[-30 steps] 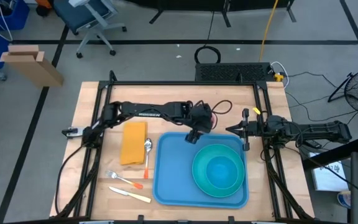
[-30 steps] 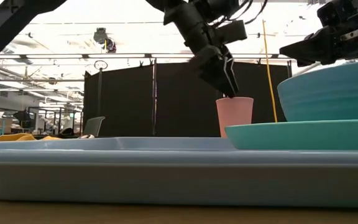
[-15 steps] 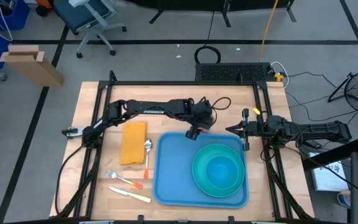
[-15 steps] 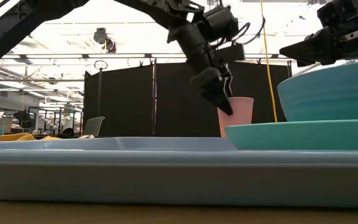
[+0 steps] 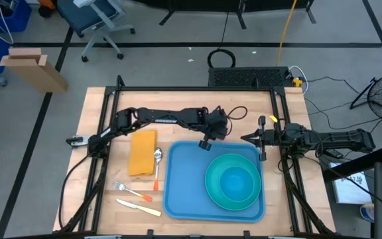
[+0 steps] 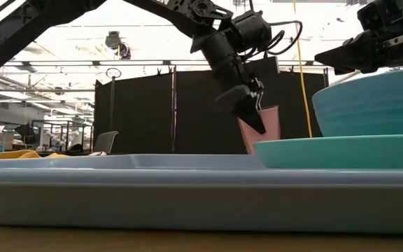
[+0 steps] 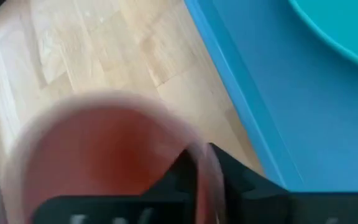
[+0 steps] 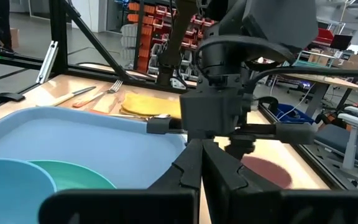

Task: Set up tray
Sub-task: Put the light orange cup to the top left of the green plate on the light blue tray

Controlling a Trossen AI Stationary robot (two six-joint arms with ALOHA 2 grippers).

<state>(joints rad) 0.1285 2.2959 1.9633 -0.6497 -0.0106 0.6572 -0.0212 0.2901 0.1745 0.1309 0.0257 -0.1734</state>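
A pink cup point(image 6: 270, 129) stands on the wooden table just beyond the far edge of the blue tray point(image 5: 178, 186) and leans a little. My left gripper point(image 6: 252, 119) is shut on its rim; in the high view that gripper point(image 5: 206, 139) hides the cup. On the tray's right half a teal plate point(image 5: 210, 179) carries a teal bowl point(image 5: 237, 183). My right gripper point(image 5: 247, 139) hangs shut with nothing in it above the tray's far right corner. My left gripper pinches the cup's rim point(image 7: 207, 163) on the side toward the tray, one finger inside the cup point(image 7: 180, 175) and one outside point(image 7: 247, 177). The fingers slant down from above. The cup is tilted; the tray hides its base in the low view.
Left of the tray lie a yellow napkin point(image 5: 142, 151), a spoon point(image 5: 157, 159), a fork point(image 5: 128, 190) and a knife point(image 5: 138, 207). Bare wood remains along the table's far side behind the tray. Black frame rails run along both table sides.
My left gripper has come down from above the cup's mouth onto its rim, shifting slightly toward the table's far edge, and has shut on it. The cup, upright before, now leans.
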